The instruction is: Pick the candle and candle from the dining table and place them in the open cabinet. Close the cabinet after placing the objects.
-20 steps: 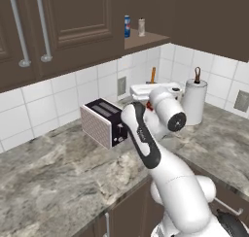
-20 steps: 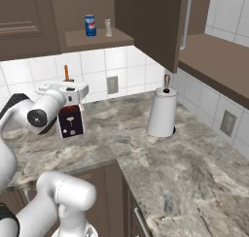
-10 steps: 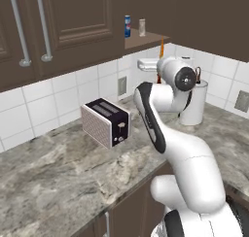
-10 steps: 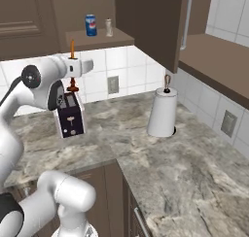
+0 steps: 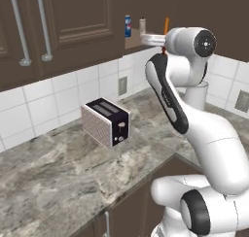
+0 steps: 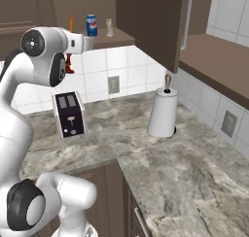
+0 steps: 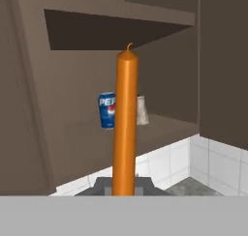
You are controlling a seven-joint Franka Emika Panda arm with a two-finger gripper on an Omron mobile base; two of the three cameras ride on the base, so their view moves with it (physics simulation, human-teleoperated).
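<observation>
End effector [image 7: 124, 194] pinching thin orange taper candle [image 7: 125, 124], stubby beige candle [image 7: 142, 110] shelved ahead in dark brown cabinet [image 7: 160, 126]; placing, door-closing left.

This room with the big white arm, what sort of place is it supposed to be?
A kitchen, by the look of it, and computer-rendered. A toaster and a paper towel roll stand on a marble-patterned counter against a white tiled wall, with dark wooden cabinets above.
</observation>
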